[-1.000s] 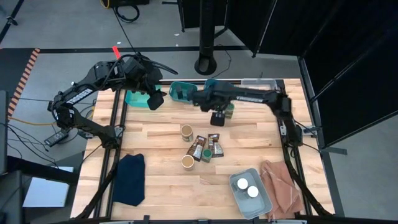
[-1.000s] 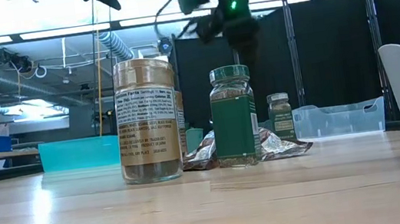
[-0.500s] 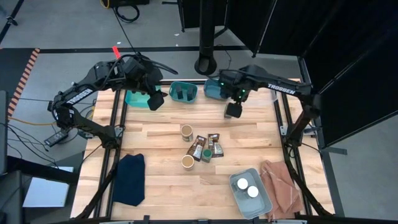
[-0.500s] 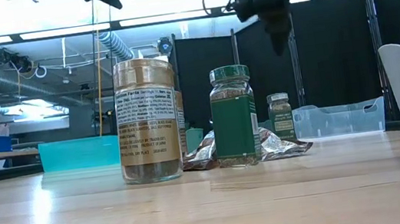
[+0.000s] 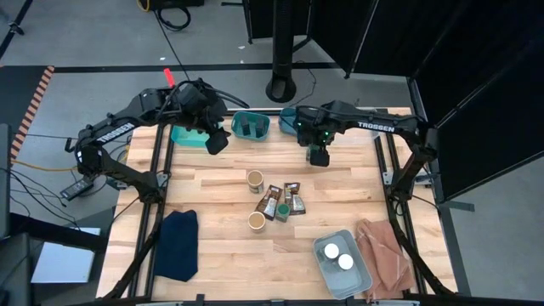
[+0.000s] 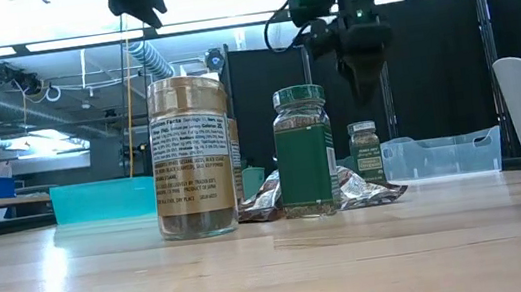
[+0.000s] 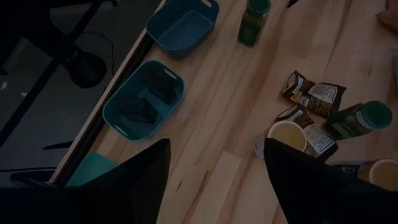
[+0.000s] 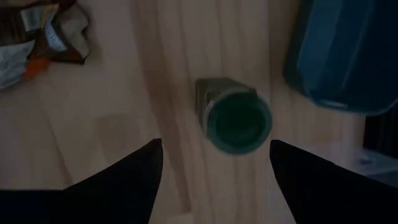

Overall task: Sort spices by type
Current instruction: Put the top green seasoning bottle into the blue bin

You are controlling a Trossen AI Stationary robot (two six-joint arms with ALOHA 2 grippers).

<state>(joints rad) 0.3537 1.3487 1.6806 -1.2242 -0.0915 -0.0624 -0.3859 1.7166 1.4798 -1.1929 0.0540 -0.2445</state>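
high: overhead | low: tabletop level | wrists: downward, shared green-lidded jar [image 8: 236,119]

Grey floor [image 5: 93,34] surrounds wood table [image 5: 340,183]. Black curtain panels [image 5: 476,76] at 1–3 o'clock. Round pole base [image 5: 286,87] at 12. Ceiling strip lights [image 6: 46,45], exposed ducting [image 6: 143,59] overhead.

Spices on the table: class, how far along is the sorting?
Done: two white-lidded jars sit in the pale bin, black jars in a teal bin. In hand: the right gripper hovers open over a green-lidded jar; left gripper waits near that bin. Left: two tan-topped jars, the packets, a second green-lidded jar.
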